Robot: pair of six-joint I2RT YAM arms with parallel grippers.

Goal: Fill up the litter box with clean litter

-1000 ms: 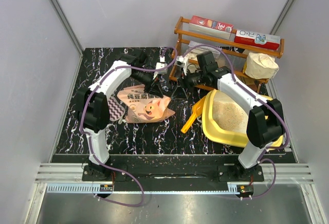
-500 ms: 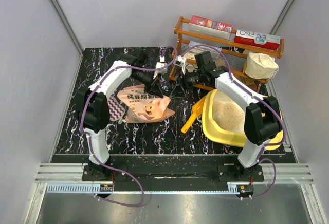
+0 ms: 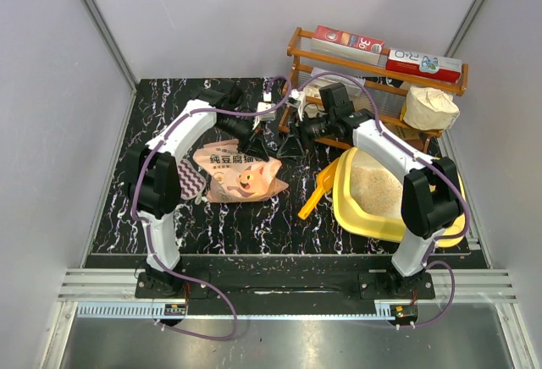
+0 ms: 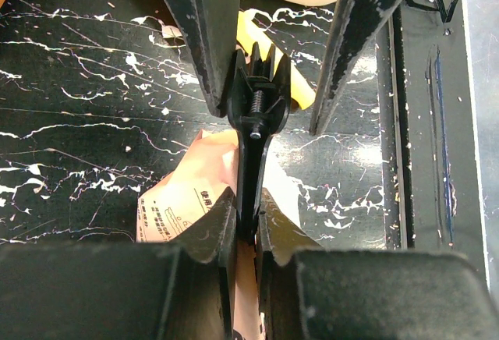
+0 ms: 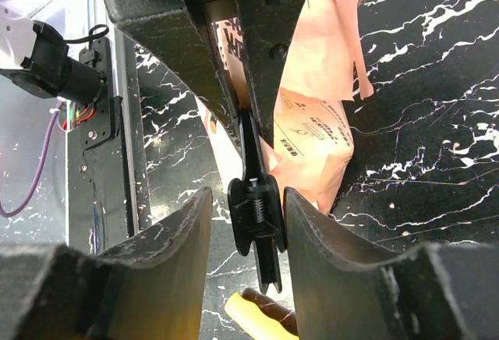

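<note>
Your left gripper point(image 4: 245, 214) is clamping shut on the thin end of a black spring clip point(image 4: 256, 114), and that clip is held in the air above the litter bag point(image 3: 241, 174). The bag is lying on its side on the black marbled table point(image 3: 169, 98), left of centre, under your left arm. It is showing a peach-orange face with dark Chinese writing and a cartoon face, and its top is bunching into a crumpled fold.

Your right gripper point(image 5: 248, 200) is meeting the same clip from the opposite side. Its jaws are standing partly open and straddling the clip's spring and handle end. One finger is sitting right against the handle while the other is showing a narrow gap, so I cannot tell whether they are pressing yet.

Just right of the bag, a yellow-orange scoop point(image 3: 317, 190) is leaning against the litter box point(image 3: 343, 204). The box is resting at the right side of the table beneath your right arm. It is a large yellow tray with rounded corners and a wide rim, and clean litter point(image 3: 377, 187), pale beige and fine-grained, is already covering its floor.

Behind it, a wooden shelf point(image 3: 295, 57) is carrying cartons and a lumpy white sack point(image 3: 430, 107).
</note>
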